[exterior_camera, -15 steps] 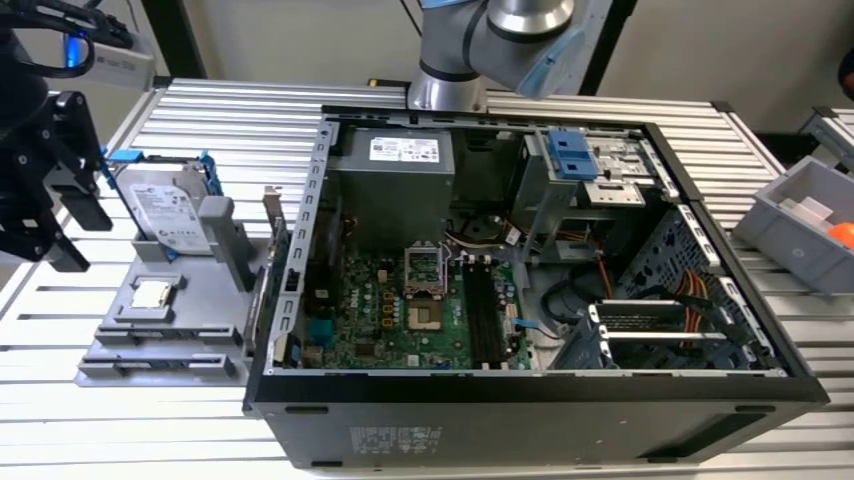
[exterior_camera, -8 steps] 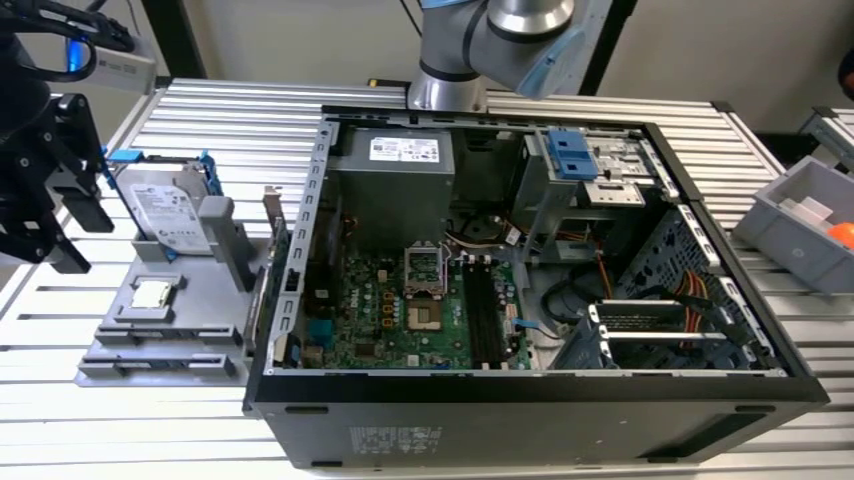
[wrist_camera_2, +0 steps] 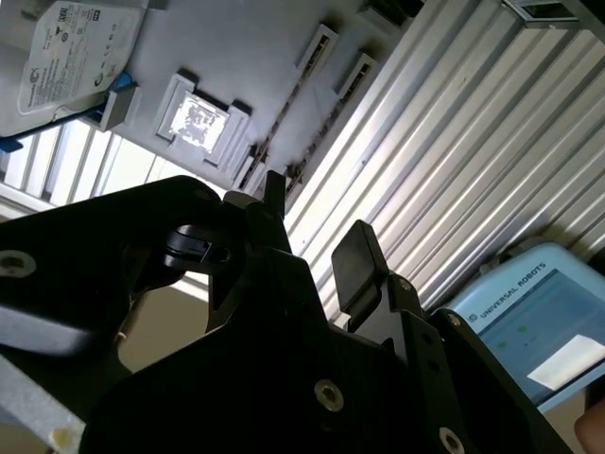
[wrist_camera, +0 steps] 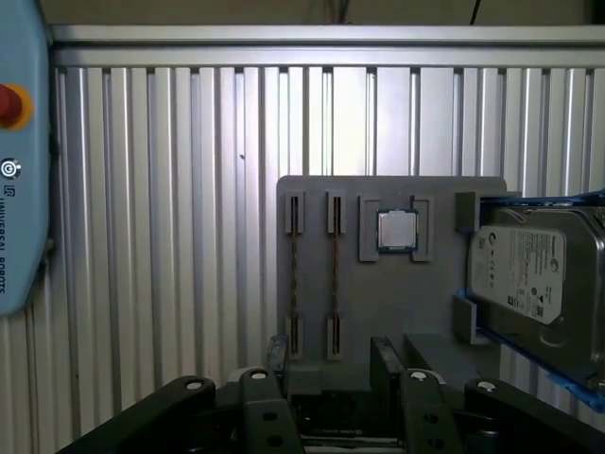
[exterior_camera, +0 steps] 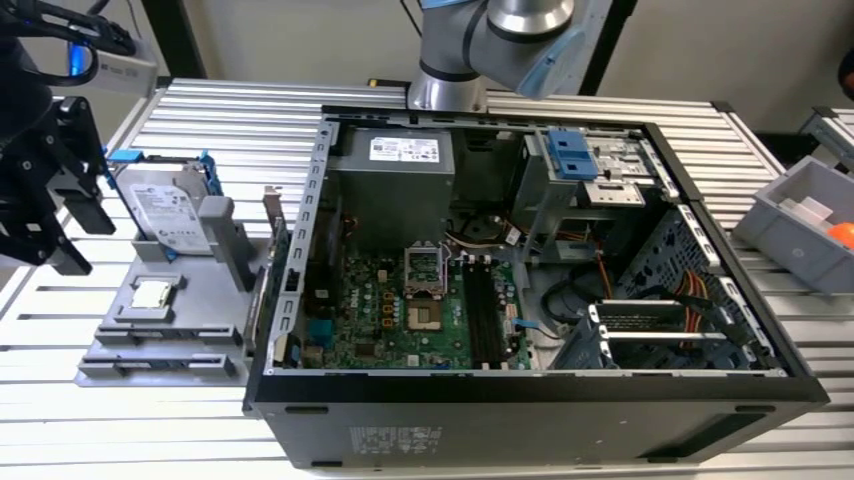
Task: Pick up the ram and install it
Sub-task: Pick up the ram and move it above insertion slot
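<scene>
Two ram sticks stand on edge in slots of a grey holder plate [wrist_camera: 444, 203]: one ram stick [wrist_camera: 294, 274] and a second ram stick [wrist_camera: 334, 274] beside it. In the second wrist view a ram stick [wrist_camera_2: 288, 109] shows as a thin line. My gripper [wrist_camera: 331, 352] hovers open above the holder's near edge, its two fingers straddling the line of the sticks with nothing between them. In the exterior view the gripper [exterior_camera: 83, 245] hangs at the far left beside the holder [exterior_camera: 200, 335]. The open computer case [exterior_camera: 287, 385] shows dark memory slots [exterior_camera: 487, 310] on its board.
On the holder sit a square silver processor [wrist_camera: 396, 230] and a silver hard drive [wrist_camera: 529, 274] in a blue frame. A blue teach pendant [wrist_camera: 19, 142] lies on the ribbed metal table [wrist_camera: 170, 236]. A grey bin [exterior_camera: 787, 235] stands at the exterior view's right.
</scene>
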Available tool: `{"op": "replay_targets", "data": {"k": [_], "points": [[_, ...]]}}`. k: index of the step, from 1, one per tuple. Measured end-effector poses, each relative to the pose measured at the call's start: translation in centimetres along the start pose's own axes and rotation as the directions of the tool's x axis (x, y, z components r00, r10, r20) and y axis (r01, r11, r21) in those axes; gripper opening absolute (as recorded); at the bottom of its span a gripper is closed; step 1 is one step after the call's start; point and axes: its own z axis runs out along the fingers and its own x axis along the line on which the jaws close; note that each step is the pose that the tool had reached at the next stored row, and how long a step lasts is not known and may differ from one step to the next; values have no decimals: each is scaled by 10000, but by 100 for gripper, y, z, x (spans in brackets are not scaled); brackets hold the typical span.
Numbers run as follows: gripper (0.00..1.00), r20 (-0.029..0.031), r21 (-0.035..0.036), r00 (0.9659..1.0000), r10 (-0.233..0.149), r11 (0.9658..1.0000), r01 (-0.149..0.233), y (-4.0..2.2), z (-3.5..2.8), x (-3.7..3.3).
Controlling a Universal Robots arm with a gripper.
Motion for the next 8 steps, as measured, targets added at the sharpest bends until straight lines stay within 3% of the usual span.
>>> {"op": "replay_targets", "data": {"k": [8], "points": [[100, 0, 0, 10000, 0, 10000, 0, 0, 20, 0]]}}
